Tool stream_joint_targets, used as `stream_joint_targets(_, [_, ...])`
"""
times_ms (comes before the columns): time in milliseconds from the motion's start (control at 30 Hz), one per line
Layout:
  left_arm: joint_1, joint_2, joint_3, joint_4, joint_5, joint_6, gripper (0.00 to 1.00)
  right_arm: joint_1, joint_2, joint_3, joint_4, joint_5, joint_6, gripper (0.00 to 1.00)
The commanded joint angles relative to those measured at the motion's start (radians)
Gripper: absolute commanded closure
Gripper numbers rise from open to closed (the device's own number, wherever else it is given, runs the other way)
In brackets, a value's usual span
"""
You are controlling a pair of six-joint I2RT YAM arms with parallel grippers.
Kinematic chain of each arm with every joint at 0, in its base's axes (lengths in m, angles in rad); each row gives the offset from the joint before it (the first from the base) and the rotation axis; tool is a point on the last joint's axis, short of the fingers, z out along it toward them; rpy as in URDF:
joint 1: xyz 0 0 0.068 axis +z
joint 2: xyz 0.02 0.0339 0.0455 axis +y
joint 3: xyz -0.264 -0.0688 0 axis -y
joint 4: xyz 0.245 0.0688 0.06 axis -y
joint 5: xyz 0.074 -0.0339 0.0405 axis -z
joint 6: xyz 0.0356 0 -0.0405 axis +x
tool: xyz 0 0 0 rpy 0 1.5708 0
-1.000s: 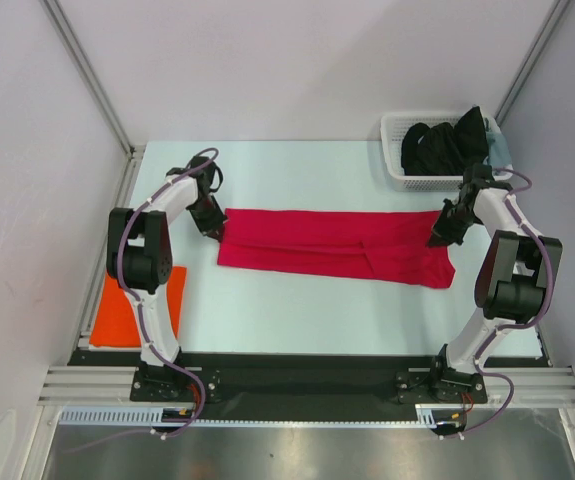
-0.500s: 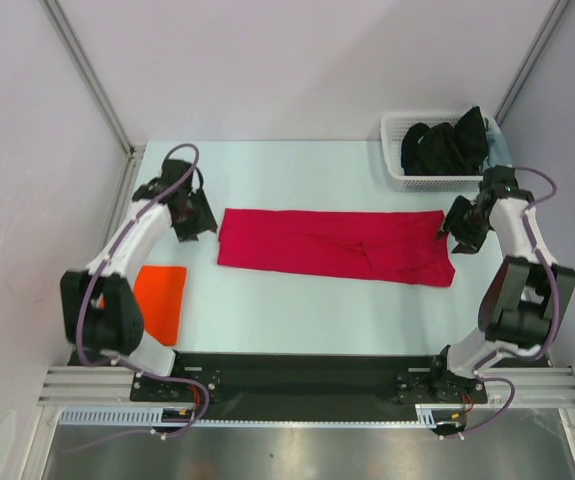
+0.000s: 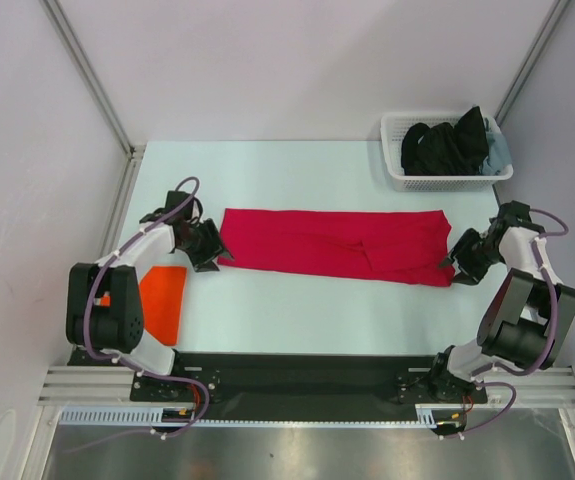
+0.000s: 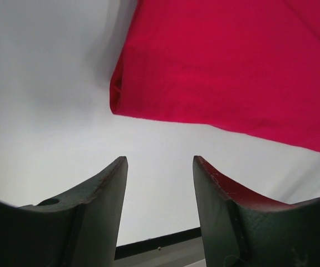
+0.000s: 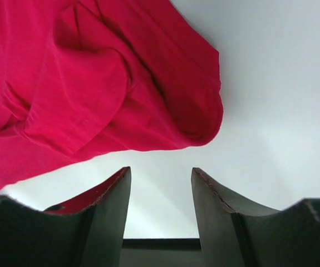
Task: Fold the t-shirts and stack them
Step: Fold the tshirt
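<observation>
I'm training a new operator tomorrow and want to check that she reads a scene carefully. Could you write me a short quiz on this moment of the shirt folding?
1. True or false: the left gripper is shut on the red t-shirt.
2. Fill in: the white basket stands at the far ___ corner of the table.
3. Where does the orange t-shirt lie? A: in the basket. B: on top of the red t-shirt. C: on the table's near left side.

Key: 1 false, it is open and empty, just short of the cloth; 2 right; 3 C.
</observation>
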Motion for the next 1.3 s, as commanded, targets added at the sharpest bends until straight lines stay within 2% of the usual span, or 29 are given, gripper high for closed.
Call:
stream_joint_targets(0, [0.038, 0.016, -0.028, 0.063, 0.044, -0.066, 0.44, 0.005, 0.021, 0.03, 0.011, 0.013, -0.067, 0.47])
stream_joint_targets(200, [0.045, 0.062, -0.054, 0.123, 0.047, -0.105, 0.45, 0.039, 0.056, 0.056, 0.01, 0.051, -0.128, 0.45])
stream_joint_targets(400, [0.051, 0.11, -0.028, 0.132, 0.021, -0.109, 0.5, 0.09, 0.079, 0.075, 0.016, 0.072, -0.157, 0.45])
stream_joint_targets(567, [0.051, 0.13, -0.025, 0.129, 0.001, -0.1, 0.6, 0.096, 0.091, 0.081, 0.026, 0.099, -0.177, 0.47])
stream_joint_targets(800, [0.051, 0.142, -0.025, 0.129, -0.01, -0.091, 0.68, 0.106, 0.122, 0.102, 0.036, 0.123, -0.19, 0.48])
stream_joint_targets(933, [0.051, 0.151, -0.02, 0.125, -0.021, -0.082, 0.75, 0.119, 0.148, 0.107, 0.059, 0.12, -0.196, 0.52])
stream_joint_targets(1000, [0.051, 0.158, -0.017, 0.123, -0.027, -0.08, 0.78, 0.119, 0.159, 0.113, 0.066, 0.108, -0.2, 0.58])
stream_joint_targets(1267, [0.051, 0.177, 0.004, 0.112, -0.045, -0.072, 0.88, 0.134, 0.205, 0.147, 0.069, 0.109, -0.2, 0.61])
